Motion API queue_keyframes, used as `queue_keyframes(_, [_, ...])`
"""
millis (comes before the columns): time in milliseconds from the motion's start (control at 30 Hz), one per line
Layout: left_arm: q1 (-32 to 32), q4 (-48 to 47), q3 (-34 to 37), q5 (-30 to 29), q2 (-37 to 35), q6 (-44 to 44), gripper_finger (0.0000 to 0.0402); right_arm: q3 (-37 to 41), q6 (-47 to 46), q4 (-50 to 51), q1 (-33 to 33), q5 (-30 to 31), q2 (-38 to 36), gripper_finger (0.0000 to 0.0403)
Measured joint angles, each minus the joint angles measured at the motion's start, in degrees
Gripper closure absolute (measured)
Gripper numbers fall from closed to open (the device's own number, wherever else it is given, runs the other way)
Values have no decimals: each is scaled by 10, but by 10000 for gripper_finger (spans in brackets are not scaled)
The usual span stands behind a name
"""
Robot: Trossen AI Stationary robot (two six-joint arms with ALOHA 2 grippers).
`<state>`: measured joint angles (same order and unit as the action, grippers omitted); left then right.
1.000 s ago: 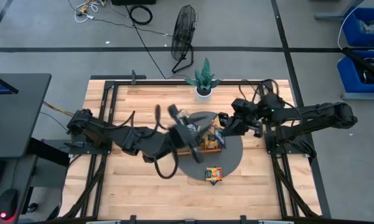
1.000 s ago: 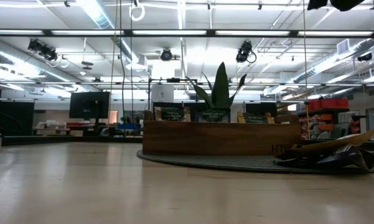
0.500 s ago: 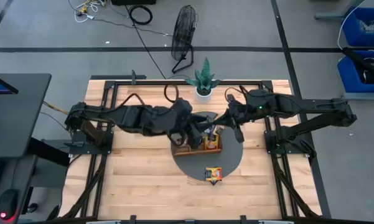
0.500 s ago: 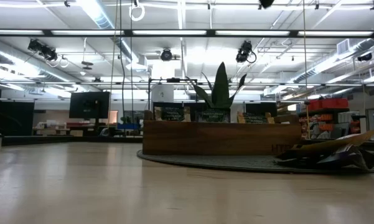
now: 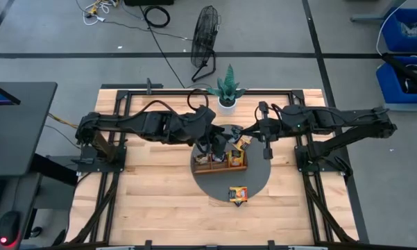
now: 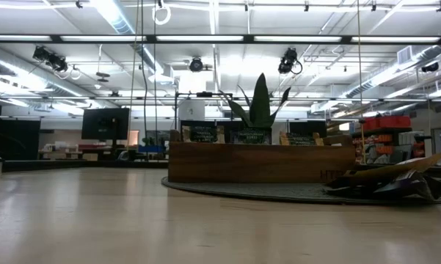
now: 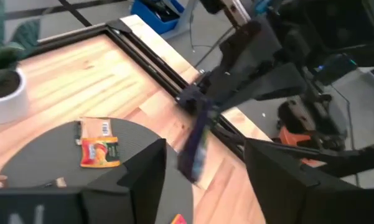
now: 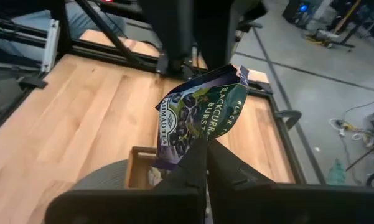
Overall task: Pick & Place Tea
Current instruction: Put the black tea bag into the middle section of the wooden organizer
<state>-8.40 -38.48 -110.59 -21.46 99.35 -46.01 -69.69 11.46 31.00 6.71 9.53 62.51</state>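
Observation:
A brown wooden tray stands on a round grey mat, with tea sachets upright in it. An orange sachet lies flat on the mat behind the tray. More sachets lie near the mat's front edge. My right gripper hovers above the mat's right part, shut on a dark blue sachet. Over the tray, my left gripper is open with nothing between its fingers; it faces the right gripper. My right gripper pinches one edge of the dark blue sachet between its two fingers. The fingers slant down from the table's right side. The sachet sticks out past the fingertips and, in the left wrist view, hangs clear above the mat.
A potted plant in a white pot stands behind the mat at the table's far edge. Black frame rails run along the table's edges. Bare wood lies left and in front of the mat.
My right gripper has sunk a little and drawn back toward the far right, rolling and tipping from steeply down to nearly level, the blue sachet with it. My left arm has swung toward the far edge, and its gripper has rolled over the tray.

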Motion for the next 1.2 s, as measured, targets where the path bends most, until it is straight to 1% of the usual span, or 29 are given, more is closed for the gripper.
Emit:
queue_keyframes(100, [2,7,0,8,5,1,153,0,0,-4,2,27,1,403])
queue_keyframes(200, [4,10,0,8,11,2,134,0,-1,-8,2,28,1,403])
queue_keyframes(267, [6,8,0,8,13,6,127,0,-4,-12,2,14,1,403])
queue_keyframes(467, [15,-10,0,3,19,21,125,0,-5,-14,12,5,1,403])
queue_keyframes(667, [19,-3,0,7,18,36,129,0,-12,-13,19,5,1,403])
queue_keyframes(767, [19,11,0,18,18,52,150,0,-14,-11,19,5,1,403])
queue_keyframes(867, [18,13,0,22,18,62,185,0,-14,-4,19,5,1,403])
queue_keyframes(1100, [18,13,0,43,18,70,289,0,-15,11,19,5,1,403])
queue_keyframes(1200, [18,13,0,53,18,90,339,0,-15,14,19,5,1,403])
